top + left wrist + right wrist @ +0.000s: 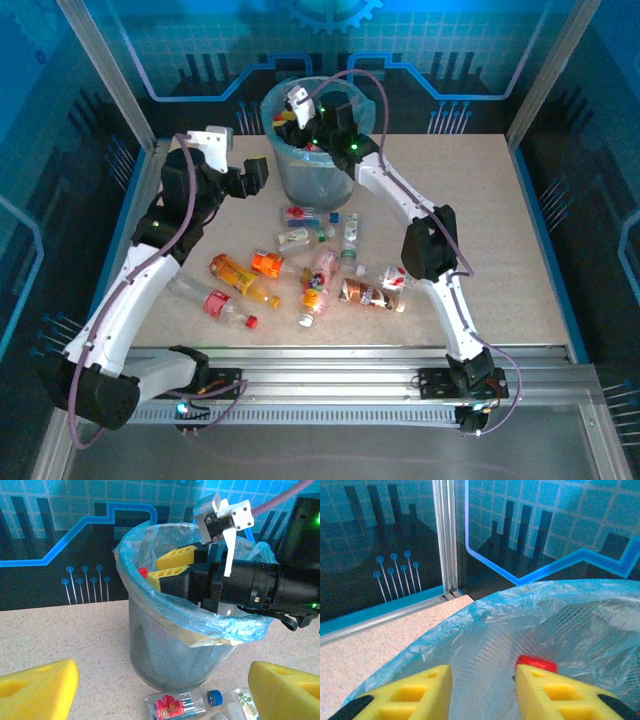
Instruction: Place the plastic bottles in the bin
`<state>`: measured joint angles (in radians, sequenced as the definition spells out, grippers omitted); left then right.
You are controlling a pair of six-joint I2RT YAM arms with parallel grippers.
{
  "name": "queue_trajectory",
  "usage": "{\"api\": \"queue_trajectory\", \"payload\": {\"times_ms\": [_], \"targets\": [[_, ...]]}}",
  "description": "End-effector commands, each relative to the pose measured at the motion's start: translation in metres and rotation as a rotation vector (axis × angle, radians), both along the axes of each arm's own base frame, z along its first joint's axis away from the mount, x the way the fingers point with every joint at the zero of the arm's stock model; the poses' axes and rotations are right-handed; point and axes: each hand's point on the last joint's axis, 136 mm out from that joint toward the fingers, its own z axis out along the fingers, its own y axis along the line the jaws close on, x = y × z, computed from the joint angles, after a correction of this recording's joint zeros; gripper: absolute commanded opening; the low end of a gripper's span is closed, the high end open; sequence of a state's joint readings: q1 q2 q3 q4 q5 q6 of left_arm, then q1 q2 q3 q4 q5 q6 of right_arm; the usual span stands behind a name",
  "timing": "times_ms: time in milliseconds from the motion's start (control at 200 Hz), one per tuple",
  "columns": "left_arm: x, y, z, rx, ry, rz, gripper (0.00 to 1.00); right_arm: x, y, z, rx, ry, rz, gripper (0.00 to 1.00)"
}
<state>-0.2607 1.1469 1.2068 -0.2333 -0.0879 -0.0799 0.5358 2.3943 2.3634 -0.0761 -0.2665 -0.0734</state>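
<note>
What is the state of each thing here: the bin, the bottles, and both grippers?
Round grey mesh bin with light-blue bag liner: upright, lined.
Small plastic bottles: lying on the speckled table, outside the bin.
Left gripper: open, empty.
Right gripper: over the bin's mouth; whether it holds anything is unclear.

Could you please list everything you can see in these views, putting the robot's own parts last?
bin: one, grey mesh with a light-blue liner, far middle of the table
plastic bottles: about eleven, clear or orange with red, orange, pink or brown labels, lying loose in front of the bin
red cap: one, red, inside the bin by the right gripper's finger
table: one, speckled beige, under everything
left gripper: one, yellow pads, open, left of the bin
right gripper: one, yellow pads, slightly apart, over the bin's mouth
</note>
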Motion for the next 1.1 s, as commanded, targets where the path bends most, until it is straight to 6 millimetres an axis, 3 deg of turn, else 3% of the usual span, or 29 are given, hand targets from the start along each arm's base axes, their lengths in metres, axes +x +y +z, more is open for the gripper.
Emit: {"api": "queue_trajectory", "payload": {"times_ms": [0, 235, 435, 565, 600, 615, 635, 710, 815, 890, 1096], "targets": [[-0.004, 0.003, 0.01, -0.022, -0.04, -0.004, 0.89, -0.006, -0.008, 0.042, 0.04, -0.078, -0.014, 0.28], [-0.003, 0.013, 0.012, -0.04, -0.044, 0.022, 0.89, -0.01, -0.005, 0.069, 0.093, -0.089, 0.015, 0.29], [-0.001, 0.018, 0.01, -0.052, -0.031, 0.032, 0.88, -0.028, -0.007, 0.116, 0.108, -0.131, 0.004, 0.33], [0.0, 0.017, 0.01, -0.066, -0.009, 0.027, 0.88, -0.05, -0.016, 0.152, 0.103, -0.139, -0.004, 0.39], [0.001, 0.016, 0.01, -0.068, -0.002, 0.023, 0.88, -0.053, -0.019, 0.152, 0.097, -0.118, -0.014, 0.4], [0.001, 0.015, 0.011, -0.071, -0.001, 0.02, 0.89, -0.062, -0.025, 0.167, 0.106, -0.128, -0.015, 0.41], [0.001, 0.014, 0.01, -0.074, 0.005, 0.013, 0.88, -0.068, -0.028, 0.172, 0.103, -0.12, -0.018, 0.41], [0.0, 0.009, 0.011, -0.085, 0.035, -0.009, 0.88, -0.088, -0.039, 0.178, 0.077, -0.058, -0.022, 0.45], [-0.002, 0.004, 0.011, -0.123, 0.088, -0.029, 0.84, -0.124, -0.056, 0.168, -0.008, 0.057, -0.003, 0.49], [-0.007, -0.001, 0.008, -0.16, 0.124, -0.05, 0.81, -0.151, -0.066, 0.149, -0.081, 0.143, 0.021, 0.49], [-0.029, -0.022, -0.035, -0.223, 0.309, -0.101, 0.78, -0.226, -0.083, 0.064, -0.257, 0.275, 0.116, 0.49]]}}
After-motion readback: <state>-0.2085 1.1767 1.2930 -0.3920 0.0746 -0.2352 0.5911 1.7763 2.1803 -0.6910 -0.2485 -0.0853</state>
